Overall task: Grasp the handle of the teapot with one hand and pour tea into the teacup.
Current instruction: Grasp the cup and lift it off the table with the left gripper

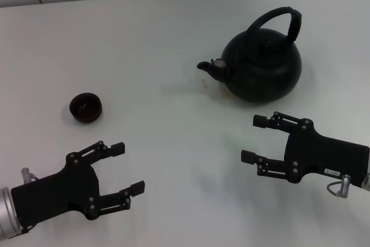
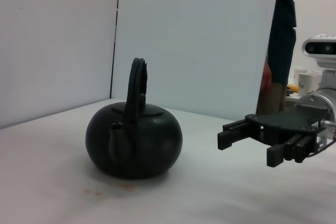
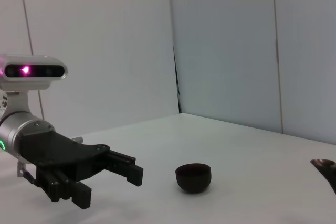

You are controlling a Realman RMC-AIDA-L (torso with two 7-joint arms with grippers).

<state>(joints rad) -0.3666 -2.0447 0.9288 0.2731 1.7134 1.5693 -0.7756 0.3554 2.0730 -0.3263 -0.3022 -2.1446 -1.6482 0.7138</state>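
The black teapot (image 1: 263, 67) stands upright at the back right of the white table, with its spout pointing left and its arched handle (image 1: 278, 18) free. The small dark teacup (image 1: 86, 107) stands apart at the left. My right gripper (image 1: 252, 139) is open and empty, low over the table just in front of the teapot. My left gripper (image 1: 128, 168) is open and empty, in front of and slightly right of the teacup. The left wrist view shows the teapot (image 2: 134, 140), its handle (image 2: 137, 85) and the right gripper (image 2: 247, 148). The right wrist view shows the teacup (image 3: 193, 176) and the left gripper (image 3: 110, 186).
The white table (image 1: 167, 44) meets a pale wall at the back. A few small brownish stains (image 1: 204, 84) lie on the table beside the spout. The spout tip (image 3: 323, 165) shows at the edge of the right wrist view.
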